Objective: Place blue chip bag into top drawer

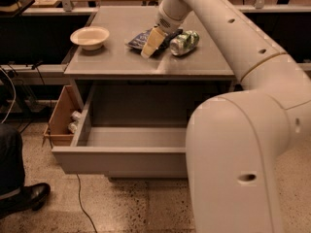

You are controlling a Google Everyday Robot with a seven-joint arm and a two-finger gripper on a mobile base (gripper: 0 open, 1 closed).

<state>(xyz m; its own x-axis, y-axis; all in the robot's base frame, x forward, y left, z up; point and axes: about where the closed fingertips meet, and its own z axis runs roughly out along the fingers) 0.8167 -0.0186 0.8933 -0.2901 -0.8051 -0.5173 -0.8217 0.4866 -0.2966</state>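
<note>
The blue chip bag (pixel 142 37) lies crumpled on the grey table top (pixel 121 64), near its middle. My gripper (pixel 151 43) hangs just over the bag's near edge, its cream fingers pointing down at the table and partly covering the bag. The top drawer (pixel 121 160) is pulled out wide under the table, with a plain grey front panel and nothing showing in the part I can see. My big white arm covers the drawer's right half.
A green-and-silver can (pixel 184 42) lies on its side just right of the bag. A cream bowl (pixel 90 37) sits at the table's left. A small brown wooden box (pixel 60 118) with small cans stands left of the drawer. A person's leg and shoe (pixel 22 198) are at lower left.
</note>
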